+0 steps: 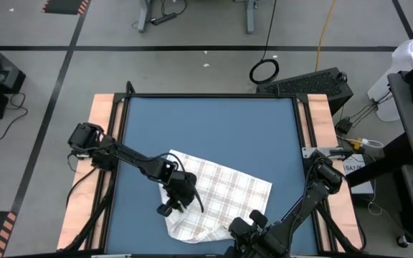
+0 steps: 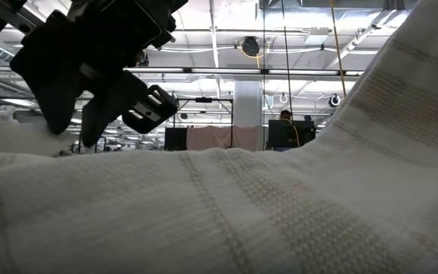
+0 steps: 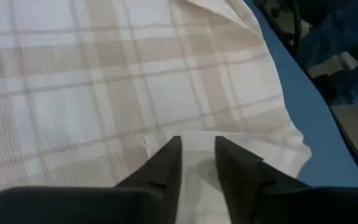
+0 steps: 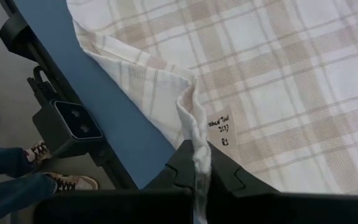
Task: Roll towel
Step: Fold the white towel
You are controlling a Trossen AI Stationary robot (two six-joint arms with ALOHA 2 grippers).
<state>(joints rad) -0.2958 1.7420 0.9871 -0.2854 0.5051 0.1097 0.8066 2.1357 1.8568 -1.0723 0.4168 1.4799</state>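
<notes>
Towel [image 1: 221, 193] lies mostly flat on the table's [image 1: 206, 129] near half, rolling barely begun. Right gripper [image 4: 202, 163] clamps its near edge (w/ one fold); left gripper [image 3: 197, 163] slightly apart above it.

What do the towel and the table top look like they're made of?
Towel: apparently thin woven cotton, matte; a waffle-like weave and soft wrinkles show. Table top: a smooth blue matte sheet, perhaps a mat or laminate; its side rails look like pale wood.
</notes>
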